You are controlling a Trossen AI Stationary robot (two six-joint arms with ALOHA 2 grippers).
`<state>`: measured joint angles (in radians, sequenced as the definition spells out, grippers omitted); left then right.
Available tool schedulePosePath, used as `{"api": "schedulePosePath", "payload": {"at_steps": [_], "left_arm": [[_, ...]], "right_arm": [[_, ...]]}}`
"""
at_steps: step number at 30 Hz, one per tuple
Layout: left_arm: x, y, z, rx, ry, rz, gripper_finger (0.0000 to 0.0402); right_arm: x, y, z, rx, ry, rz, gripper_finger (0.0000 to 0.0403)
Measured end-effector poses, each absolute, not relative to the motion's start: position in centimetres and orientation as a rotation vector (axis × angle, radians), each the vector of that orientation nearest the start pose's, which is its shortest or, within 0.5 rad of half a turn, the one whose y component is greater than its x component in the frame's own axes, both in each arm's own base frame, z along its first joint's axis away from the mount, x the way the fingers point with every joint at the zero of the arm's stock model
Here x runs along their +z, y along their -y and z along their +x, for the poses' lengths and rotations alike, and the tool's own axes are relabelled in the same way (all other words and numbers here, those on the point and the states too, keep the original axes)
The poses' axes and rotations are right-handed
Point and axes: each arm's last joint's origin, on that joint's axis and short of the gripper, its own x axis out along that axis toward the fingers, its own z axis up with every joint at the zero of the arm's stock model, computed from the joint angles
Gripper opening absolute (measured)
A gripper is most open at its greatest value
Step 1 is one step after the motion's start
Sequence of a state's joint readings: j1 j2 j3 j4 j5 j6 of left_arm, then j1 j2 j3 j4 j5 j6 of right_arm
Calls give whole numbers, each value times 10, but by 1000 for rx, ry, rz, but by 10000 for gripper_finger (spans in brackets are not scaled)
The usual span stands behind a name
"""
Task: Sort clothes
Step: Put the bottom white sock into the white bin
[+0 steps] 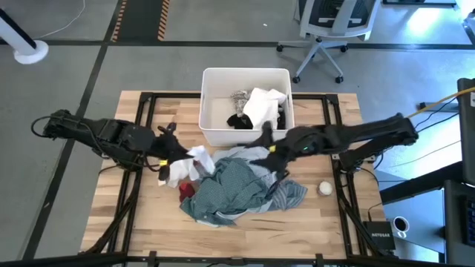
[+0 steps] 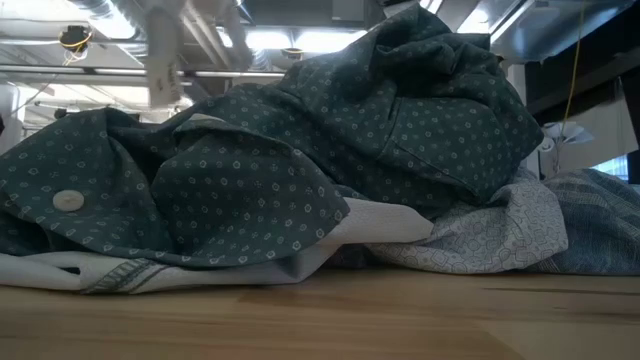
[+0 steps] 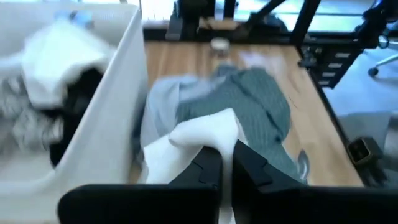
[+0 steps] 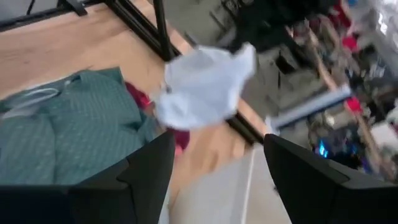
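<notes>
A pile of clothes lies mid-table: a blue-green dotted shirt (image 1: 226, 189) on top, also filling the low view (image 2: 300, 150), striped blue-grey fabric (image 1: 289, 194) under it, and a small red piece (image 1: 185, 190) at its left. My left gripper (image 1: 180, 153) is at the pile's left, shut on a white piece (image 1: 196, 159). My right gripper (image 1: 269, 145) is open and empty over the pile's far edge, just in front of the white tub (image 1: 215, 135). The tub holds white (image 1: 266, 102), black (image 1: 239, 120) and grey-white patterned (image 1: 239, 98) pieces. My left gripper pinches a bunched part of the white piece (image 3: 205, 140) between its two shut fingers (image 3: 249, 168), coming level from the table's left. One layer or several, I cannot tell. In the right wrist view the piece (image 4: 205, 87) hangs slack, above the pile.
A small white ball (image 1: 325, 188) lies on the table right of the pile. The tub's near wall (image 3: 118, 124) stands close beside my left gripper. Black frame bars (image 1: 141, 111) run along the table's sides. Bare wood (image 1: 334, 222) shows at the near right.
</notes>
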<state>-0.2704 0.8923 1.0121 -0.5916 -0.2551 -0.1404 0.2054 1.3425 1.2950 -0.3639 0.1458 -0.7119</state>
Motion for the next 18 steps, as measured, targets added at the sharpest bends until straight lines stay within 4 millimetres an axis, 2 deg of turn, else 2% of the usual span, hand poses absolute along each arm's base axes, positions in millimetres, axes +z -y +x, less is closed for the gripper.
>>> {"api": "schedulePosePath", "payload": {"at_steps": [4,9,15,18], "left_arm": [[360,42,180,-5,-379,55,6],[364,47,195,-71,-296,140,7],[361,55,217,-191,-241,223,4],[356,58,230,-196,-233,254,9]], "right_arm": [[348,-62,317,197,-312,-826,264],[340,-70,343,257,-151,-818,264],[335,-70,356,169,-141,-872,264],[333,-72,361,214,-98,-864,264]]}}
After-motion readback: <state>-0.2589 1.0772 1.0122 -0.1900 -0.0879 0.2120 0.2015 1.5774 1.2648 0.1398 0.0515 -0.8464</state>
